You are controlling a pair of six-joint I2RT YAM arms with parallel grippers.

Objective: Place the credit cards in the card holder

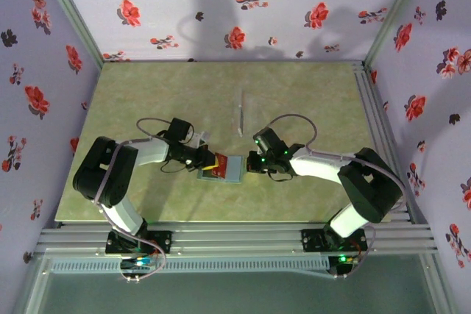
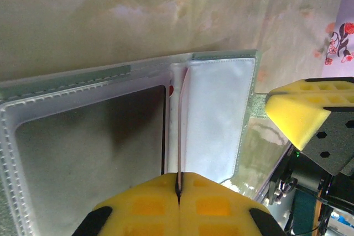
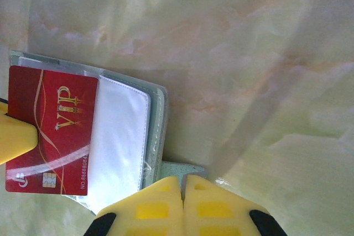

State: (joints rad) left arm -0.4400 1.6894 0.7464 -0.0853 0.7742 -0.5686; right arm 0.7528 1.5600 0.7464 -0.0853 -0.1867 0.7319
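Far half of the desk is open except a clear plastic piece standing behind the card holder. Card holder's sides are blocked: left end effector with a red card on one, right end effector on the other.

Lab test booth, floral walls, aluminium frame

Both arms are reaching inward, their grippers facing each other.
The left arm is bending at the elbow and stretching its forearm to the right, low over the surface. Its left gripper is pinching a red card edge-on between closed yellow pads. The right arm is mirroring it, reaching leftward. The right gripper is pressing its yellow pads together, tips just beside the card holder's right edge.
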